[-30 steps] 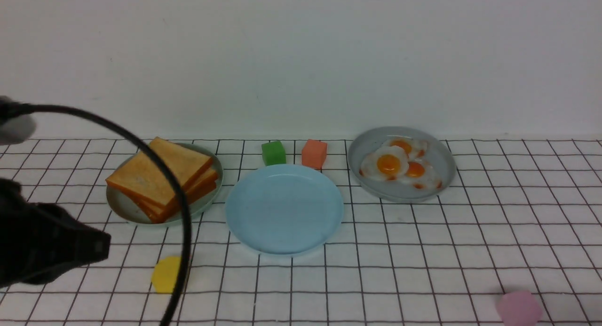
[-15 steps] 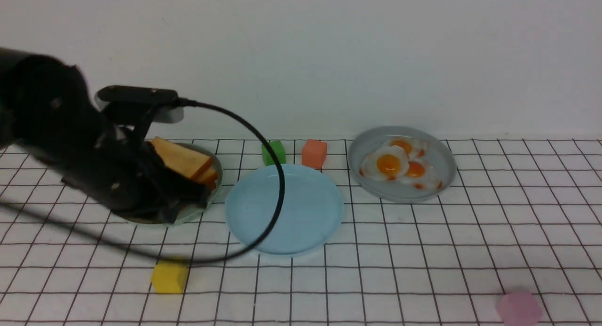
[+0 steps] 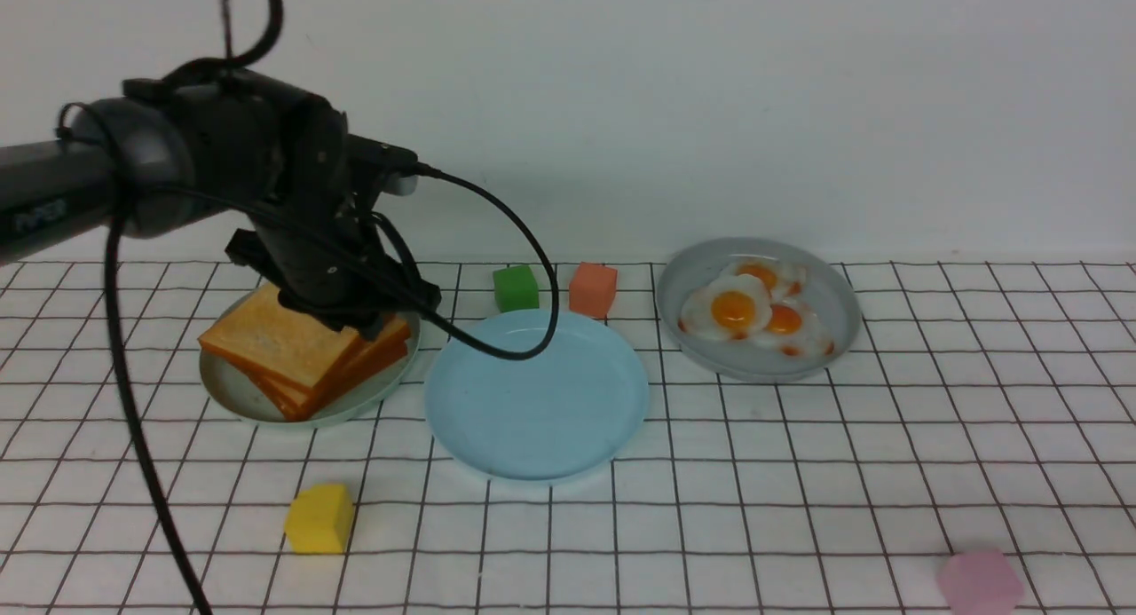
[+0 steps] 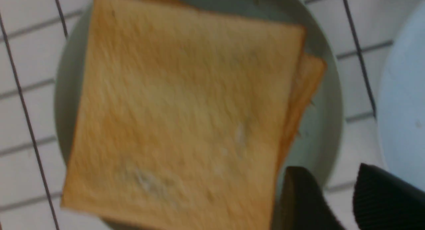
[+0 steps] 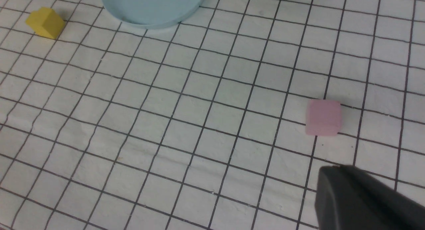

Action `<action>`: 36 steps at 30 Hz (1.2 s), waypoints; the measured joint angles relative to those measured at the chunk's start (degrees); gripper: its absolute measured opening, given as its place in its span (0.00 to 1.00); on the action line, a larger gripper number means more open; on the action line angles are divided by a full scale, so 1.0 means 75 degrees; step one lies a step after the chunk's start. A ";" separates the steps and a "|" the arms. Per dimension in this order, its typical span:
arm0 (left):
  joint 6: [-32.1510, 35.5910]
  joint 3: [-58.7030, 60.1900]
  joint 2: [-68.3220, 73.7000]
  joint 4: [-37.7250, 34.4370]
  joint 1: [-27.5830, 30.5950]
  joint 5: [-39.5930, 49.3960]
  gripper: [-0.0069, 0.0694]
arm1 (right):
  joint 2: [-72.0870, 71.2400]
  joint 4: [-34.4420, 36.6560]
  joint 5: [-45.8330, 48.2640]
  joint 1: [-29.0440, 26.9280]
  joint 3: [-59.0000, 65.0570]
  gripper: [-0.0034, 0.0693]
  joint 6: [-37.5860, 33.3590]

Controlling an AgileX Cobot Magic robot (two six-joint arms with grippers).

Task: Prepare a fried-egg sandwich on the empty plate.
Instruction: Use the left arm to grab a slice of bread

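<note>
The empty plate (image 3: 537, 393), light blue, sits mid-table with nothing on it; it also shows in the wrist views (image 4: 405, 90) (image 5: 152, 4). No fried-egg sandwich is in view. To its left, stacked toast slices (image 3: 297, 344) (image 4: 186, 114) lie on a pale grey-green plate (image 3: 226, 389). Fried eggs (image 3: 737, 311) lie in a grey plate (image 3: 674, 282) at the right. My left gripper (image 4: 328, 168) hovers open over the toast's edge nearest the blue plate, holding nothing. My right gripper (image 5: 332, 172) is shut and empty above the cloth near a pink cube.
A green cube (image 3: 516, 287) and an orange cube (image 3: 593, 288) stand behind the blue plate. A yellow cube (image 3: 319, 517) lies front left, a pink cube (image 3: 979, 581) (image 5: 323, 117) front right. The left arm's cable (image 3: 524, 269) loops over the blue plate's far-left rim.
My left arm has swung up from the lower left corner and now hangs above the toast plate. The plates, toast and eggs have not moved.
</note>
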 joint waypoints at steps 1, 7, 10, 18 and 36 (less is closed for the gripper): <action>-0.0057 -0.0028 0.0105 0.0126 0.0000 -0.0176 0.48 | 0.0000 0.0043 -0.0017 0.0000 0.0000 0.04 -0.0002; -0.0562 -0.0067 0.0667 0.0720 0.0000 -0.1179 0.57 | 0.0000 0.0100 -0.0025 0.0000 0.0000 0.04 -0.0009; -0.0766 -0.0075 0.0948 0.0892 0.0000 -0.1400 0.57 | 0.0000 0.0187 -0.0018 0.0000 0.0000 0.05 -0.0009; -0.1370 -0.0151 0.1070 0.1159 0.0000 -0.1441 0.45 | 0.0000 0.0536 -0.0018 0.0000 0.0000 0.05 -0.0009; -0.1461 -0.0151 0.0251 0.0948 0.0036 -0.1093 0.54 | 0.0000 0.0635 -0.0018 0.0000 -0.0006 0.05 -0.0009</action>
